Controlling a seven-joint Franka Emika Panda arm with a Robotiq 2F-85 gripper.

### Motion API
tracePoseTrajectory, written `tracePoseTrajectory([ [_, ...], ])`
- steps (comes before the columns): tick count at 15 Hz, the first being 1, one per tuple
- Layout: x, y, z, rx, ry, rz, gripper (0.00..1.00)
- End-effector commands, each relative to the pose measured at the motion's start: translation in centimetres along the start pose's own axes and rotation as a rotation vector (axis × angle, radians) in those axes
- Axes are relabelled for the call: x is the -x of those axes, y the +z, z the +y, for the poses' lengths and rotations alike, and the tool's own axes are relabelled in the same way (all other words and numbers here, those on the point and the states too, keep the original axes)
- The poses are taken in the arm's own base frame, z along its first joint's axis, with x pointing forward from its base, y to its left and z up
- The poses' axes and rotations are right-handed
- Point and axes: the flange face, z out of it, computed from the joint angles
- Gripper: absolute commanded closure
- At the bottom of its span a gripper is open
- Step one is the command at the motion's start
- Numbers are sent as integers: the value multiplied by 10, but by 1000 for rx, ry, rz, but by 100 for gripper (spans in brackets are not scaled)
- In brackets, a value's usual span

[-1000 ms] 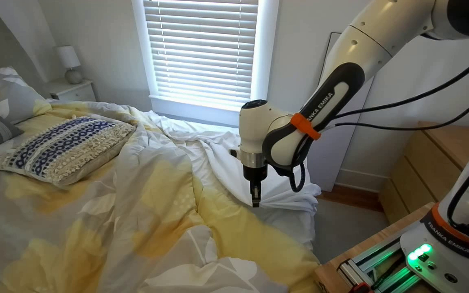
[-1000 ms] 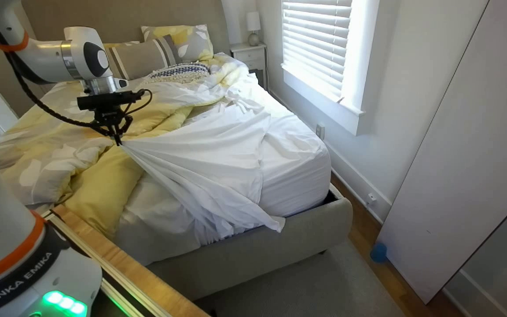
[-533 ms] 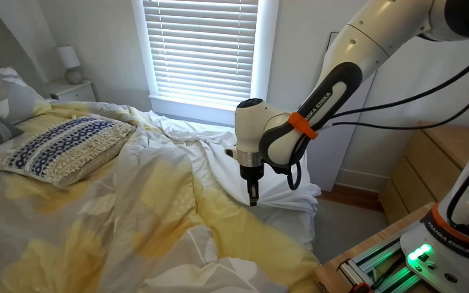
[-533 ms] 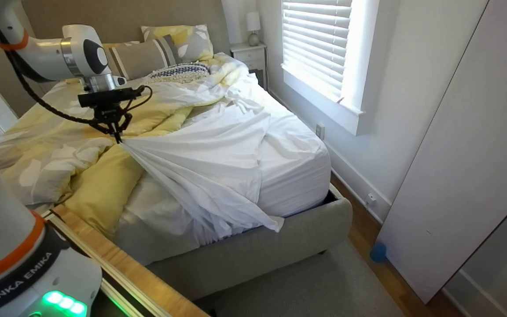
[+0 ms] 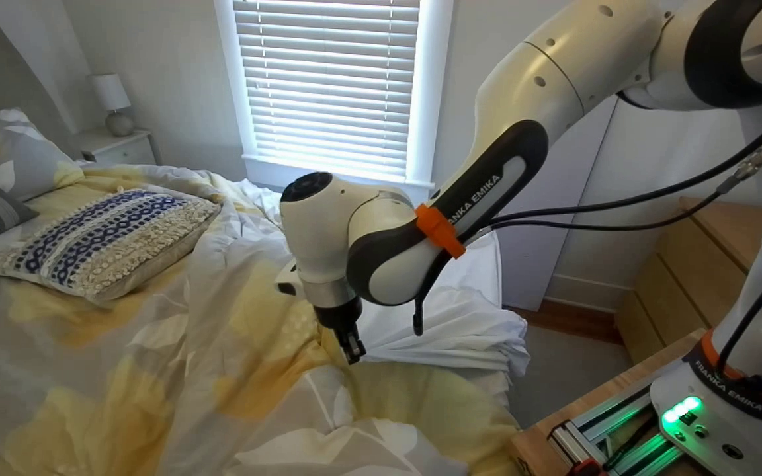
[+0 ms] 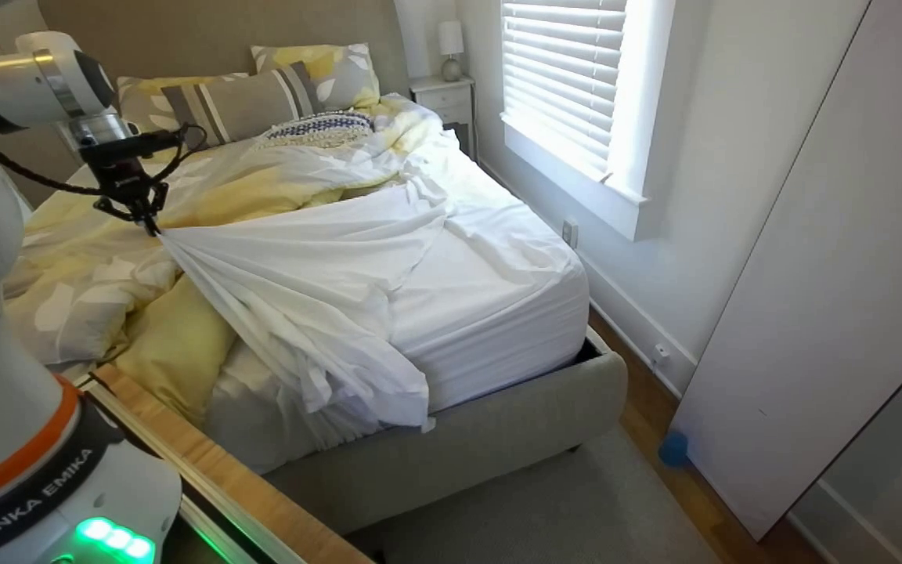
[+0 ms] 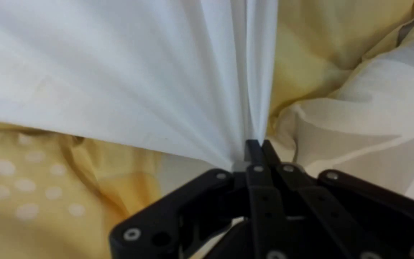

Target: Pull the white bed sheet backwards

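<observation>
The white bed sheet (image 6: 302,270) is stretched in fan-like folds across the foot end of the bed. Its loose lower corner hangs over the bed frame. In an exterior view it (image 5: 434,330) is partly hidden behind the arm. My gripper (image 6: 155,229) is shut on a gathered edge of the sheet, above the yellow and grey comforter; it also shows in an exterior view (image 5: 354,357). In the wrist view the fingertips (image 7: 262,144) are together, and the sheet (image 7: 149,68) runs from them toward the top left, taut and pleated.
The yellow and grey comforter (image 5: 242,370) lies bunched under and beside the gripper. A navy-patterned pillow (image 5: 110,241) lies further up the bed. The upholstered bed frame (image 6: 482,446) edges the mattress (image 6: 490,313). The robot's wooden stand (image 6: 224,478) is against the bed's foot.
My gripper has moved away from the window, across the bed, and tilted. The sheet has been drawn along with it; its hanging corner has shifted the same way and more mattress shows.
</observation>
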Motion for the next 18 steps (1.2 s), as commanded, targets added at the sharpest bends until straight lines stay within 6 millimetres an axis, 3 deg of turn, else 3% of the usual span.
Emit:
tracePoseTrajectory([
  [1,-71,-4,-25,24,-194,-14,100],
  [5,-124,-8,-64,42,-410,-45,100],
  [9,-164,-14,-107,62,-627,-87,100],
  [11,-178,-16,-113,69,-738,-86,100],
  [12,-154,-14,-106,53,-647,-105,99],
  [18,-168,-12,-105,61,-718,-104,99],
])
